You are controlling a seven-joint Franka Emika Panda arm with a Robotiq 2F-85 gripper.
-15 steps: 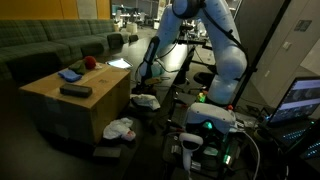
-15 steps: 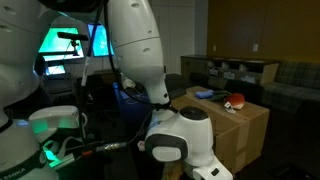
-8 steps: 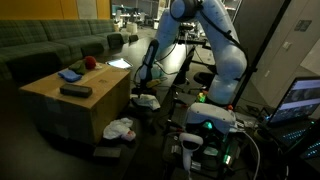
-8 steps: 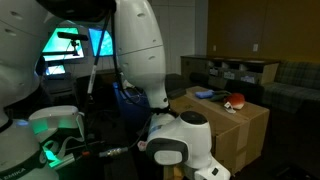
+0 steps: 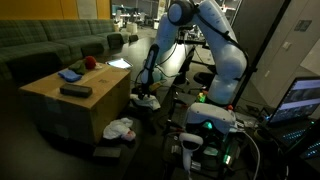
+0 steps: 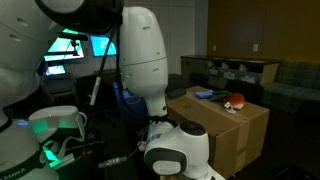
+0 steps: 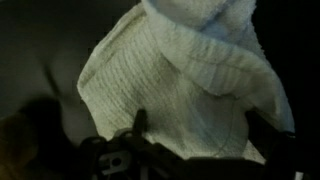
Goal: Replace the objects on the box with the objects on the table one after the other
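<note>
Now my pincer (image 7: 200,128) is wide open right over the white cloth (image 7: 180,70); I should drop straight down and pinch its middle.

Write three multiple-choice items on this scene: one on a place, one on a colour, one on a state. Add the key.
1. Where does the red object lie?
A. on top of the box
B. on the sofa
C. on the floor

2. What colour is the cloth under the pincer?
A. blue
B. white
C. black

3. How do the pincer's jaws stand?
A. shut on the cloth
B. shut on the red object
C. open, holding nothing

Key:
1 A: in an exterior view it rests near the far edge of the box top.
2 B: pale white knit fills the wrist view.
3 C: in the wrist view the fingers stand apart, with the cloth between and beyond them, not gripped.
</note>
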